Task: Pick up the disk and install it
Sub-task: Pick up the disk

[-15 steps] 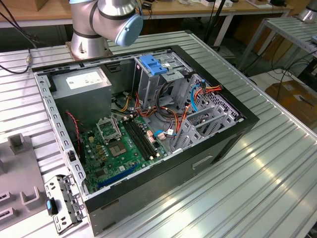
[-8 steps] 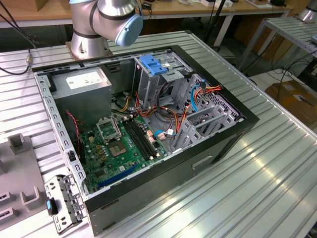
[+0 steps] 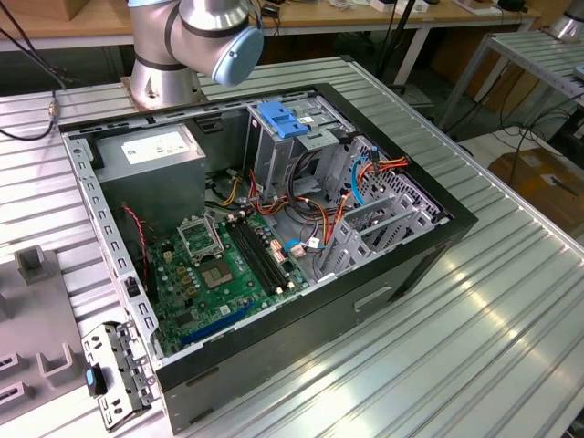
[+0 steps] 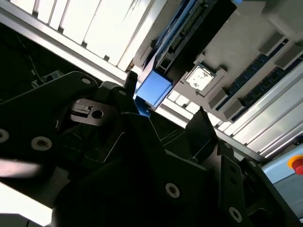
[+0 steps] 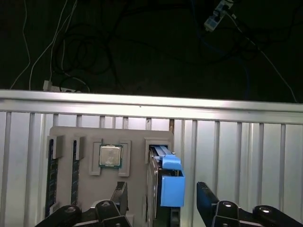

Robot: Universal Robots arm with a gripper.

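The disk [image 5: 166,182] stands on edge in a slot of a grey parts tray [image 5: 135,142], with its blue plastic rail facing the first wrist view. My gripper [image 5: 162,189] is open and lined up above the disk, its black fingers not yet around it. In the second wrist view the disk's blue rail [image 4: 153,90] shows between the same fingertips of the gripper [image 4: 165,94]. Nothing is held.
The tray also carries a processor chip [image 5: 110,156] and memory sticks [image 5: 51,175]. The exterior view shows the open computer case [image 3: 415,260] on a ribbed metal table [image 3: 474,347], with a blue-topped drive cage [image 3: 283,123], a grey power-supply box [image 3: 155,151] and a motherboard [image 3: 228,265].
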